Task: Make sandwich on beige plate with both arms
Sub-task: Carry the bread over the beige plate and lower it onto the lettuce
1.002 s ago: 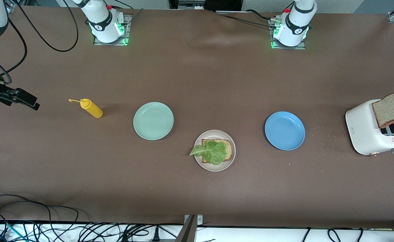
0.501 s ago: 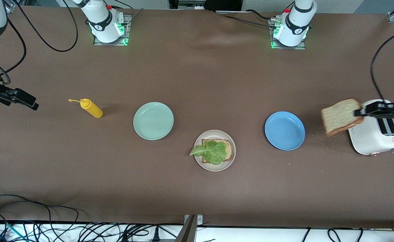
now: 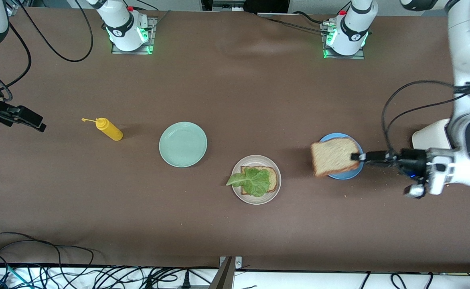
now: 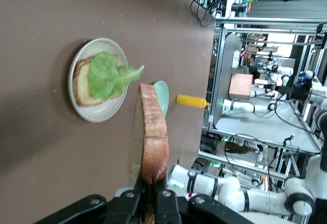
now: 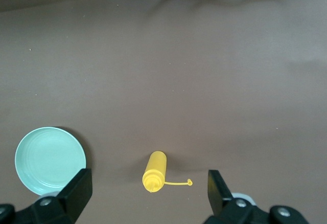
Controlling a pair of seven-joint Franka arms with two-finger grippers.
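The beige plate [image 3: 259,159] lies near the table's middle, with a brown bread slice [image 3: 274,179] on it and a ruffled green lettuce leaf [image 3: 253,181] on top. My left gripper [image 3: 355,157] is shut on one edge of a second bread slice [image 3: 333,155] and holds it in the air over the blue plate [image 3: 339,175]. The left wrist view shows that slice [image 4: 151,137] edge-on, pinched in the left gripper [image 4: 152,182], with the beige plate [image 4: 98,113] and lettuce [image 4: 109,73] ahead of it. My right gripper [image 3: 38,123] waits open at the right arm's end of the table.
A mint-green plate [image 3: 183,144] sits beside the beige plate toward the right arm's end. A yellow squeeze bottle [image 3: 109,129] stands upright beyond that, below the open right gripper [image 5: 149,183]. A white toaster [image 3: 429,138] stands at the left arm's end, partly hidden by the left arm.
The left gripper has carried the bread slice from above the toaster to over the blue plate, toward the beige plate. The right arm has not moved.
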